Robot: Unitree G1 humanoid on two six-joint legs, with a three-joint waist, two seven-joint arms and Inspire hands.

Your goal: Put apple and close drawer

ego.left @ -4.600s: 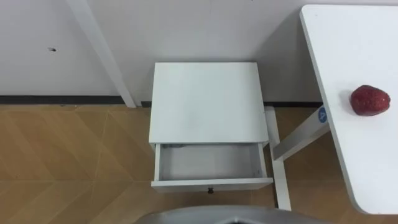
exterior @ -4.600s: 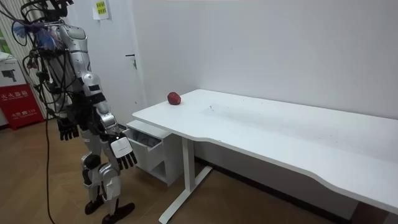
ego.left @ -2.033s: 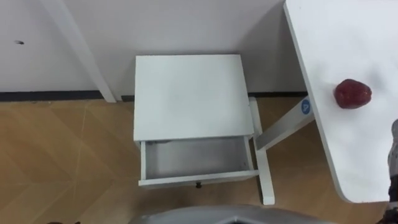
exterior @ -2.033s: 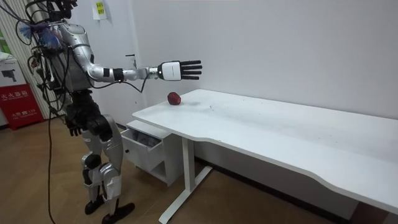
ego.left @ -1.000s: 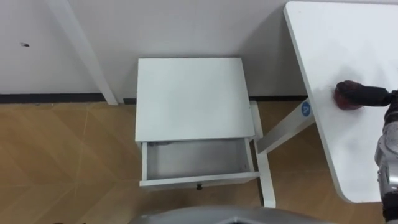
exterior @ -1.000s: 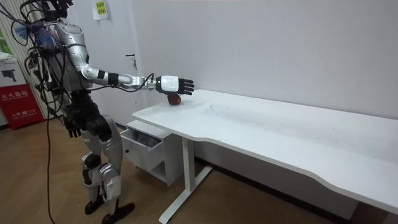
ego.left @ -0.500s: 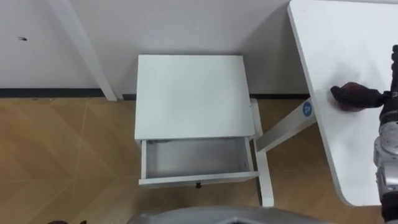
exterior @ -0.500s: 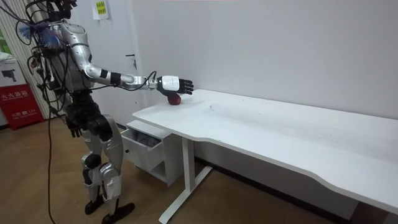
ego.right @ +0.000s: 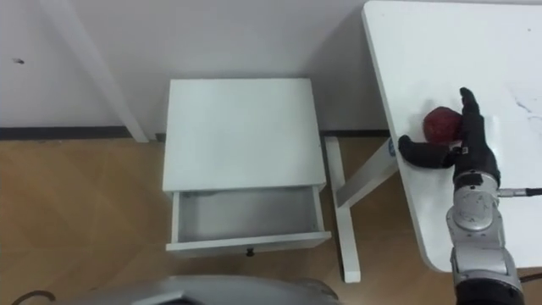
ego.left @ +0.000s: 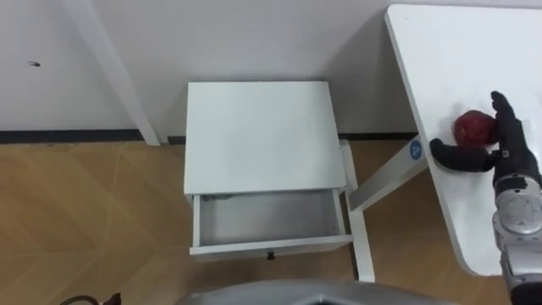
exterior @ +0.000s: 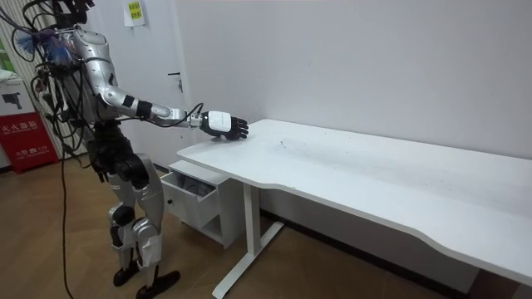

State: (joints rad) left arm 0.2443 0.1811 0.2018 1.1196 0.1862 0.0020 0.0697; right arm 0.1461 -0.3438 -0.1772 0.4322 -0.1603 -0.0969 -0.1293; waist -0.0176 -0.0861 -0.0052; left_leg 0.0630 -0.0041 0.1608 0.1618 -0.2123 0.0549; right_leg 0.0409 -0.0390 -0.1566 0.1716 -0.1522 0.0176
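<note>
Red apple (ego.left: 474, 127) on table (ego.left: 449, 51), between thumb, fingers (ego.left: 501, 114) of open right robot hand (ego.left: 506, 158).

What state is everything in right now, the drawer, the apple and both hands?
Drawer: open, nothing in it.
Right hand: open, thumb and fingers either side of the apple.
Apple: on the white table, not yet gripped.
Left hand: hanging at the robot's side.

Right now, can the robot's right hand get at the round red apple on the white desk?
Probably yes: the right hand is beside the round red apple on the white desk, thumb and fingers open around it, nothing between.
</note>
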